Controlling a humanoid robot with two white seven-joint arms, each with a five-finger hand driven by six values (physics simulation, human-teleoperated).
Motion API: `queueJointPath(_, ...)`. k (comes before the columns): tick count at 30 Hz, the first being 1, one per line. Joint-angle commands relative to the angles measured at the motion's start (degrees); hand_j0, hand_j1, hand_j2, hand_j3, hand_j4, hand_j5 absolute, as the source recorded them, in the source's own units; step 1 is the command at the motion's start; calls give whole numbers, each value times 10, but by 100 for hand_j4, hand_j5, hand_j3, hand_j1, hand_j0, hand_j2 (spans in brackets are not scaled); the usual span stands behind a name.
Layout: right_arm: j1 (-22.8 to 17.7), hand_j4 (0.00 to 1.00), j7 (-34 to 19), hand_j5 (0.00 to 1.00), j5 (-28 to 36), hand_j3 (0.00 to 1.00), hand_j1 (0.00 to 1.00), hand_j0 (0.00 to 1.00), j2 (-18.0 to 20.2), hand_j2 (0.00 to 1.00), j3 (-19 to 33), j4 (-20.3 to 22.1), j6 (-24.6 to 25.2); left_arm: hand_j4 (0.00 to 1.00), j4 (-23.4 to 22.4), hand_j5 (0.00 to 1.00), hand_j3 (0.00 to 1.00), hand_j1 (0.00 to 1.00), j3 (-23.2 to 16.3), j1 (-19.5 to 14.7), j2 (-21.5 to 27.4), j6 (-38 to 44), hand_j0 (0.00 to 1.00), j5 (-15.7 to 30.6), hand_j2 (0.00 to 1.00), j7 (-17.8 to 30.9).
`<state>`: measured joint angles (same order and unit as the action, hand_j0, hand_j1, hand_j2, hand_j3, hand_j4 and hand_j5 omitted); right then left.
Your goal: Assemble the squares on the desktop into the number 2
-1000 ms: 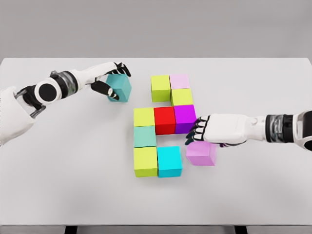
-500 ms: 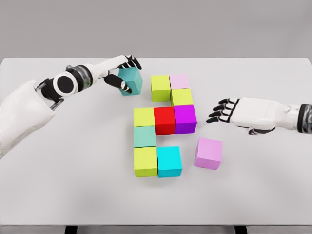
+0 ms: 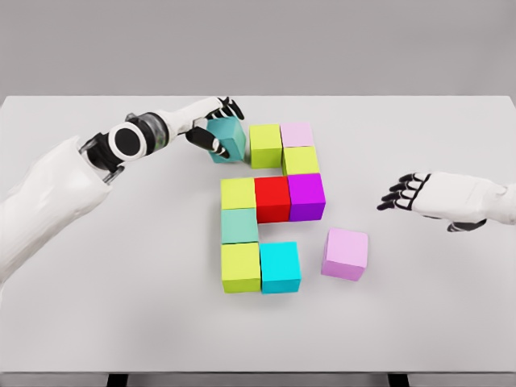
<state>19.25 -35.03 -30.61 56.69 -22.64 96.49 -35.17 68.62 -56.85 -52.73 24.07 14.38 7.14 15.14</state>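
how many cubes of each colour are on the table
yellow-green cubes: 4
teal cubes: 2
pale pink cubes: 2
red cube: 1
purple cube: 1
cyan cube: 1
total: 11

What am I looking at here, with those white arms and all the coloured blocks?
This is a simulated humanoid robot, seen from a camera on its own head looking down at a white table. Its two white arms end in five-finger hands. The left hand grips a teal cube, close beside the top lime cube. The right hand hovers open and empty at the right. Nine cubes already sit edge to edge in the middle, forming most of a 2. One lilac cube lies loose, slightly turned, near the cyan cube.
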Motion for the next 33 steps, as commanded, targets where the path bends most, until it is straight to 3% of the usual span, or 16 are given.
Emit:
queueJointPath(1, -3, 100, 0, 100, 0, 100, 100, 100, 11, 100, 0, 18, 2, 39, 2, 39, 39, 39, 2, 0, -3, 1, 39, 0, 39, 0)
queueJointPath(8, -25, 100, 0, 100, -1, 100, 100, 100, 19, 100, 0, 42, 2, 42, 1, 42, 42, 42, 2, 2, -3, 0, 42, 0, 42, -1)
queueJointPath(33, -45, 100, 0, 100, 0, 100, 100, 100, -4, 100, -17, 44, 2, 67, 1, 67, 67, 67, 2, 2, -3, -1, 67, 0, 67, 0)
